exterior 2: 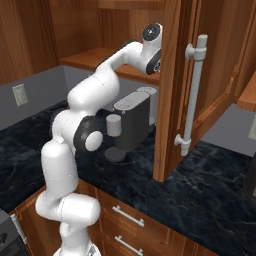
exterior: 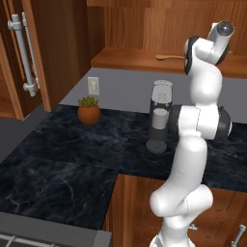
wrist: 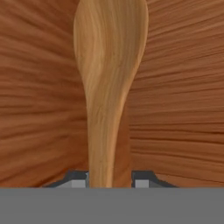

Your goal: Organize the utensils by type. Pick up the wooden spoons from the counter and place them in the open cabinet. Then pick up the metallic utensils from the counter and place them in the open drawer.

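A white robot arm reaches up from the counter [exterior: 72,159] into the open cabinet [exterior: 144,60]. Seen from the camera on its hand, the gripper [wrist: 111,180] is open around a wooden spoon's handle, one dark finger tip on each side, with the oval bowl pointing away toward the cabinet's wood-grain interior. The spoon is touching the wood.

The spoon looks light, rigid and smooth. My guess is that it will not bend or break in a firm pinch, but its slick, narrow handle could twist or slide between the finger tips. A grip this low on the handle would leave the long bowl end free, so that end may swing if the hand tilts.

Inside the cabinet, the same spoon [exterior: 169,57] lies flat on the shelf, handle pointing toward the arm's upper joint, in the left base view. The shelf has bare wood beside it, so there seems to be room for another spoon.

On the black counter below stand a dark coffee machine [exterior 2: 131,122] and a small potted plant [exterior: 89,110]. The cabinet door [exterior 2: 172,90] with its silver bar handle [exterior 2: 192,95] hangs open just beside the arm in the right base view. Base drawers [exterior 2: 130,225] below the counter appear shut from this side.
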